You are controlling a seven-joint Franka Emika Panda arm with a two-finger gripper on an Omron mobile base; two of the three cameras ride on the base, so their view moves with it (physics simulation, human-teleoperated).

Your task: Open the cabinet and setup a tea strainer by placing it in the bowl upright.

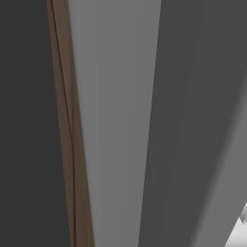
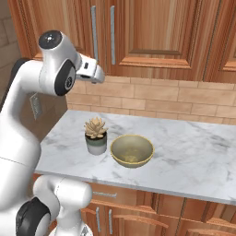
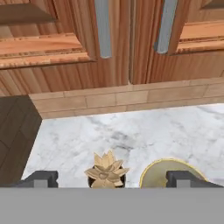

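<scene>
The pincer [image 3: 109, 178] stands wide with nothing between its dark tips, hanging above the marble table [image 2: 193, 152] and facing the upper cabinet doors [image 3: 65, 39], which are both shut. The tea strainer is nowhere to be seen from where I stand; I would guess it sits behind those doors. The bowl [image 2: 132, 150] waits empty on the table, just beside a small potted succulent [image 2: 96, 136].

The step in hand looks like opening the cabinet. To do it well, I would have the arm rise and centre the spread tips around one of the two vertical bar handles [image 3: 103, 28], close squarely on its lower part, and pull along the door's arc rather than straight out, so the grip does not slip off the smooth metal. It should keep clear of the plant below.

The doors are warm reddish wood with raised panel mouldings; the handles are slim, straight grey bars. Beneath runs a tan brick backsplash [image 3: 131, 98]. The table is white marble with grey veining. The bowl is round and olive-toned with a pale yellowish rim.
</scene>
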